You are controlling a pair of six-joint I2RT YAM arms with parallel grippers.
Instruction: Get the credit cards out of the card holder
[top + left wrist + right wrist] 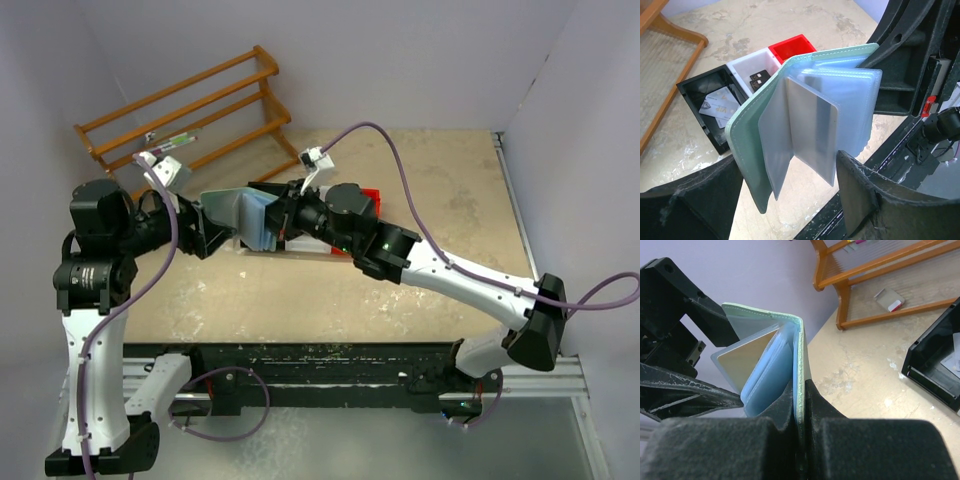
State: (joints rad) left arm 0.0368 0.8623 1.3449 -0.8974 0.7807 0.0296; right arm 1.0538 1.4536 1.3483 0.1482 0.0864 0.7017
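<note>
The right gripper (801,390) is clamping one cover of the card holder (747,135), holding it aloft over the left half of the counter (450,220) with its sleeves (775,145) fanning open. The left gripper (790,167) is standing wide, its fingers (865,190) straddling the sleeves and gripping nothing. Extraction is under way: silvery and black credit cards (717,105) are lying in the black bin (690,92) and white bin (755,57) toward the counter's middle. A remaining card (742,357), possibly the gold one, is showing in a sleeve. The next move calls for closing the left gripper on the holder's cover and letting go with the right.
</note>
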